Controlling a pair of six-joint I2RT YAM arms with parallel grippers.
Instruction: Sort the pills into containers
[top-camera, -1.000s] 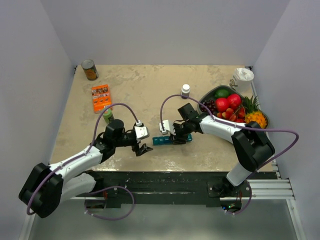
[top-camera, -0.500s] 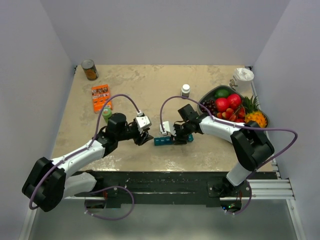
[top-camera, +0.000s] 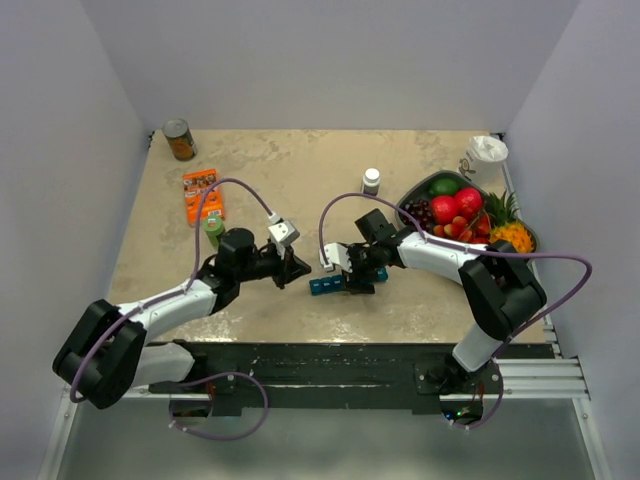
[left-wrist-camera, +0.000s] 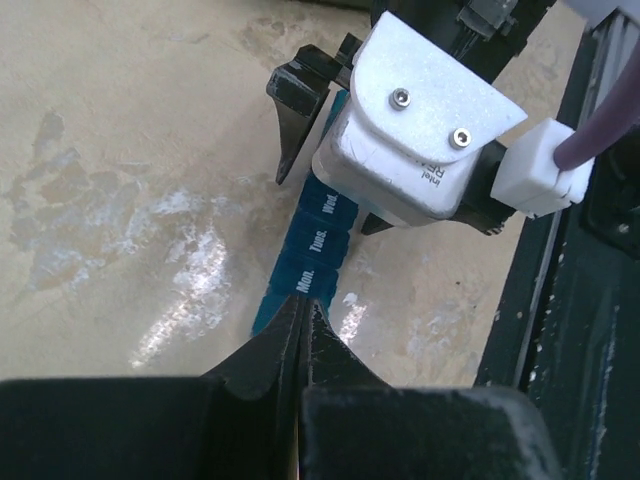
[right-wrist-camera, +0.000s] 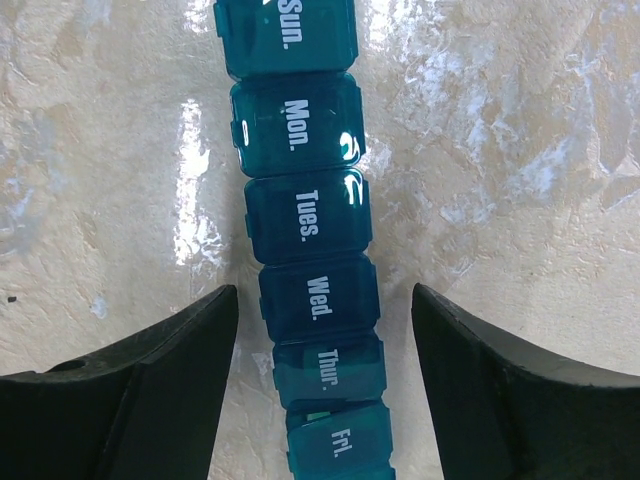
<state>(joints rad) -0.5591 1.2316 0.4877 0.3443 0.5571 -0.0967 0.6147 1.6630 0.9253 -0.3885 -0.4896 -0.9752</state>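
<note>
- Left gripper (left-wrist-camera: 302, 315): pinched shut, tips just at "Mon." end of containers (left-wrist-camera: 315, 245).
- Right gripper (right-wrist-camera: 325, 300): spread wide, astride containers at "Wed.", gap either side.
- Containers: flat on table (right-wrist-camera: 500, 150), between right fingers (right-wrist-camera: 170, 350).

Left hand (top-camera: 297, 268) swung in to the end of the slim teal plastic container strip (top-camera: 335, 283) and closed; right hand (top-camera: 352, 276) widened astride it

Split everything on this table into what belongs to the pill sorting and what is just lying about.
Job in hand:
teal pill organiser
left gripper, shut, at the organiser's end
right gripper, open, astride the organiser
white bottle, probably the pills

Lying about:
tin can
orange box
green bottle
fruit tray
white cup
</note>
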